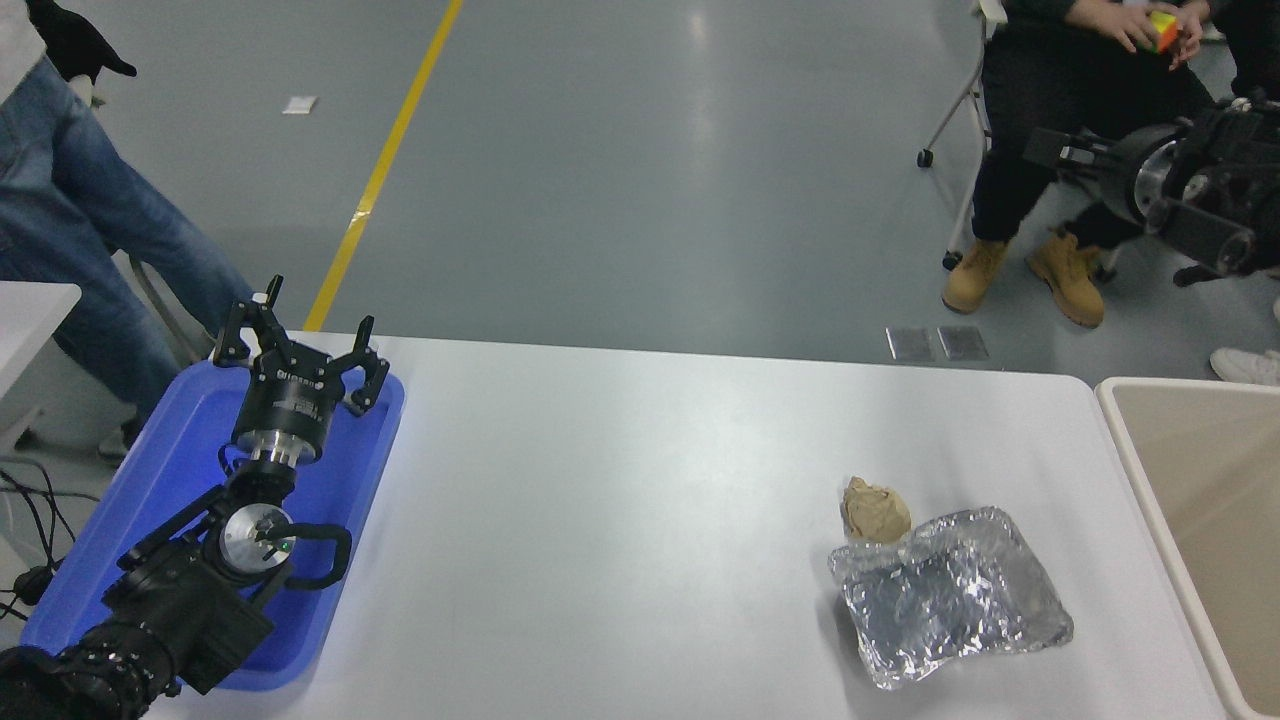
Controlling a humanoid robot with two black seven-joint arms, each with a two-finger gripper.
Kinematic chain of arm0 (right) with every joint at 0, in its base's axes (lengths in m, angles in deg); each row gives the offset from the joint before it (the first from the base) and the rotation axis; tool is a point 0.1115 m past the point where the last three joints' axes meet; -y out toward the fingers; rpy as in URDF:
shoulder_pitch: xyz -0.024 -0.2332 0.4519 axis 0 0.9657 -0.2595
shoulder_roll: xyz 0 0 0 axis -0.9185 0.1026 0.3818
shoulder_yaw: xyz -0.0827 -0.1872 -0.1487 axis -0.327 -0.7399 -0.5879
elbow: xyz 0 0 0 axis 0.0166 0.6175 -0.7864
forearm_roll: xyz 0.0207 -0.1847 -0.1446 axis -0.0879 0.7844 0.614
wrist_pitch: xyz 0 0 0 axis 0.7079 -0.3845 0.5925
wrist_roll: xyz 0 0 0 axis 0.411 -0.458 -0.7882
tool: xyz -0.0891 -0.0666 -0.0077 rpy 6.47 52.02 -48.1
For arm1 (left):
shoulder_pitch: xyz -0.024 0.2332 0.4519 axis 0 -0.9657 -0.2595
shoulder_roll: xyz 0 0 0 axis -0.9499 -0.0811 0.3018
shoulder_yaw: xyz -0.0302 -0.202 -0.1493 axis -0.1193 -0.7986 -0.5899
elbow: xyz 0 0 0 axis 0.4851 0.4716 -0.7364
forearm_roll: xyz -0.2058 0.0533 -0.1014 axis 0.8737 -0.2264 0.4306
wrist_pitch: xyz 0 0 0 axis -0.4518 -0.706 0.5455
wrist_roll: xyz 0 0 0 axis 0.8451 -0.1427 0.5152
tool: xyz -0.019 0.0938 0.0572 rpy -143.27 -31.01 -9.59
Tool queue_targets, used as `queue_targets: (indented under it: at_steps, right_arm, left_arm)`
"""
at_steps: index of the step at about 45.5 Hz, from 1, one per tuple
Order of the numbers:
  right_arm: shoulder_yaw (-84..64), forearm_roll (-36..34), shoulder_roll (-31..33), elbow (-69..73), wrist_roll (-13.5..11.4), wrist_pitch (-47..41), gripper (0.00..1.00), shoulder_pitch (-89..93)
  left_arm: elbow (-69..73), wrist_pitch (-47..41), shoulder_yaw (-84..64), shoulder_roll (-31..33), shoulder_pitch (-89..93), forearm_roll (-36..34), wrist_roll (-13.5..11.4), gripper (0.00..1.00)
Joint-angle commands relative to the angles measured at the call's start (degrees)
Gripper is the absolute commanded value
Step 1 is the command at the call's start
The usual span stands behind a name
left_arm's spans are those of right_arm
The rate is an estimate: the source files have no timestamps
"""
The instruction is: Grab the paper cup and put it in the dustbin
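1. Right gripper (1062, 152) hung high at the far right, above the floor beyond the table edge, pointing left; whether its fingers were apart or closed I could not tell, and nothing showed in it.
2. Dustbin (1135, 462) sat below it at the table's right end. No paper cup visible anywhere (possibly inside the bin, out of view).
3. Crumpled paper ball (875, 510) touched the foil container (950, 595) near the bin.
4. Risk, as I judged it: with no cup in sight, a fresh reach could take the ball instead.
5. Left gripper (300, 345), fingers spread and empty, parked over the blue tray (150, 470).
6. Seated person (1080, 120) was close behind the raised arm; a swing could come near.
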Motion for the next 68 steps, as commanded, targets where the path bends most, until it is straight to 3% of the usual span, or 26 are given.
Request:
queue_targets:
  at_steps: [1, 9, 25, 45, 68]
  right_arm:
    - [-3.25, 0.31, -4.63, 7.0, 0.01, -13.21, 1.0, -11.85]
    - [-3.16, 0.4, -5.51, 10.43, 0.01, -25.87, 1.0, -18.26]
    - [-3.16, 0.84, -6.92, 16.84, 0.01, -40.02, 1.0, -25.47]
    - [-2.64, 0.58, -6.57, 31.96, 0.01, -40.12, 1.0, -30.4]
    - [-6.24, -0.13, -4.28, 31.7, -0.17, -40.12, 1.0, -27.5]
  left_arm:
    - [0.0, 0.02, 0.0, 0.0, 0.01, -0.01, 0.0, 1.0]
    - [0.0, -0.07, 0.0, 0.0, 0.01, -0.01, 0.0, 1.0]
    - [0.0, -0.07, 0.0, 0.0, 0.01, -0.01, 0.0, 1.0]
    - [0.0, -0.07, 0.0, 0.0, -0.08, 0.08, 0.0, 1.0]
    - [0.0, -0.07, 0.0, 0.0, -0.08, -0.01, 0.0, 1.0]
